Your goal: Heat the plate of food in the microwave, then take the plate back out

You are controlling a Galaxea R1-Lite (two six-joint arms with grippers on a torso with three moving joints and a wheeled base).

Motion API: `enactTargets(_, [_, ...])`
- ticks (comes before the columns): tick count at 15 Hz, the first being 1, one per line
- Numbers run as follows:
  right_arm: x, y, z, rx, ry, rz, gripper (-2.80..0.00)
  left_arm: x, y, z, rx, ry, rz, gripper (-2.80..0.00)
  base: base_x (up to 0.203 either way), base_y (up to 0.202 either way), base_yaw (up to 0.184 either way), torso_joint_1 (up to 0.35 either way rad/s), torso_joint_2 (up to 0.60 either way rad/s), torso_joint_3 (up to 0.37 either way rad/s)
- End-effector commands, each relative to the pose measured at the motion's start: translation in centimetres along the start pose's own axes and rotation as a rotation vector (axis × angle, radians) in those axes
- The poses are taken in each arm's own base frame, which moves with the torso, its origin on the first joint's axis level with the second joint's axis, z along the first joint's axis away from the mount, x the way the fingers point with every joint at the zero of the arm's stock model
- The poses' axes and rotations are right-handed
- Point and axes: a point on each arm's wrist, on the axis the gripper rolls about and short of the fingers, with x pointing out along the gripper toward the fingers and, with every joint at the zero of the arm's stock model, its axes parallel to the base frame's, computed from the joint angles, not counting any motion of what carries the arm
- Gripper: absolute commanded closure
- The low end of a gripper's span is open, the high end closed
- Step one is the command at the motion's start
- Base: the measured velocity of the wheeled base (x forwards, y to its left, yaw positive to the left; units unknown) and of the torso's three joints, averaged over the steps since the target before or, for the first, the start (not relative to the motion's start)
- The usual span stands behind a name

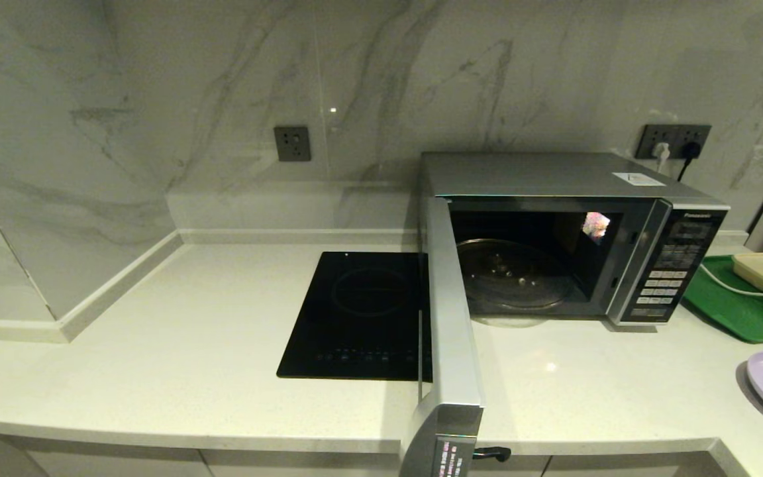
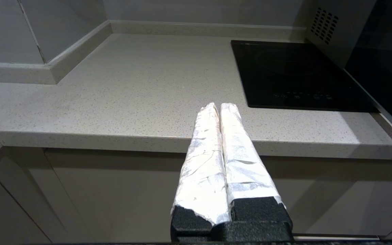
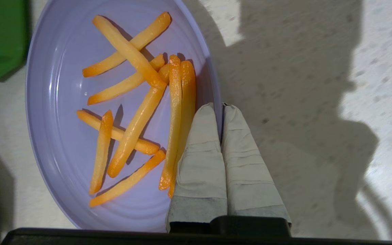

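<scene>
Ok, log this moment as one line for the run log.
microwave: door open, turntable bare | plate of food: on counter | right gripper: shut on plate rim | left gripper: shut, parked before counter edge

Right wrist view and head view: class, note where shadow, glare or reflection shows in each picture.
Right wrist view: the right tool, shut on the plate of food at its rim, throws a broad dark shadow over the counter; head view: a bright patch glows on the inner wall of the microwave, a small glint on the marble wall.
</scene>
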Motion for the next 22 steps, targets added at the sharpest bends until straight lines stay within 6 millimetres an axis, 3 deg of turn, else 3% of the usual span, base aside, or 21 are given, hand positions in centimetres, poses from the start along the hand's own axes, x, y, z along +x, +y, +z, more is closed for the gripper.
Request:
enactTargets(1, [1.1, -1.1, -0.2, -0.006, 0.008, -0.018, 0.0, 0.0, 0.0, 0.0, -0.001, 0.0, 0.001, 0.0, 0.0, 0.0, 0.0, 0.0, 0.0, 0.0])
enactTargets(2, [1.2, -1.2, -0.2, -0.013, 0.006, -0.019, 0.0, 0.0, 0.0, 0.0, -0.001, 0.0, 0.0, 0.0, 0.0, 0.0, 0.0, 0.0, 0.0, 0.0])
enactTargets(3, [1.3, -1.2, -0.2, -0.016, 0.009, -0.021, -2.8, 0.0, 0.0, 0.0, -0.002, 0.0, 0.0, 0.0, 0.0, 0.0, 0.0, 0.0, 0.0, 0.0])
enactTargets(7, [0.9, -1.5, 0.0, -0.009, 0.002, -0.023, -2.8, 0.0, 0.0, 0.0, -0.002, 0.0, 0.0, 0.0, 0.0, 0.0, 0.0, 0.0, 0.0, 0.0])
enactTargets(10, [-0.8, -1.2, 1.0, -0.007, -0.048, -0.002, -2.8, 0.0, 0.0, 0.0, -0.002, 0.0, 0.0, 0.0, 0.0, 0.0, 0.0, 0.0, 0.0, 0.0])
enactTargets(14, [-5.5, 0.1, 2.0, -0.021, -0.108, 0.049, -2.8, 0.0, 0.0, 0.0, -0.002, 0.0, 0.001, 0.0, 0.0, 0.0, 0.0, 0.0, 0.0, 0.0])
enactTargets(18, [-10.7, 1.0, 1.3, -0.065, -0.06, 0.114, -2.8, 0.0, 0.0, 0.0, -0.002, 0.0, 0.0, 0.0, 0.0, 0.0, 0.0, 0.0, 0.0, 0.0])
enactTargets(19, [-12.0, 1.1, 0.8, -0.089, -0.036, 0.14, 0.0, 0.0, 0.0, 0.0, -0.001, 0.0, 0.0, 0.0, 0.0, 0.0, 0.0, 0.0, 0.0, 0.0])
enactTargets(22, [-16.8, 1.0, -1.4, -0.195, 0.069, 0.217, 0.0, 0.0, 0.0, 0.0, -0.001, 0.0, 0.001, 0.0, 0.0, 0.0, 0.0, 0.0, 0.0, 0.0])
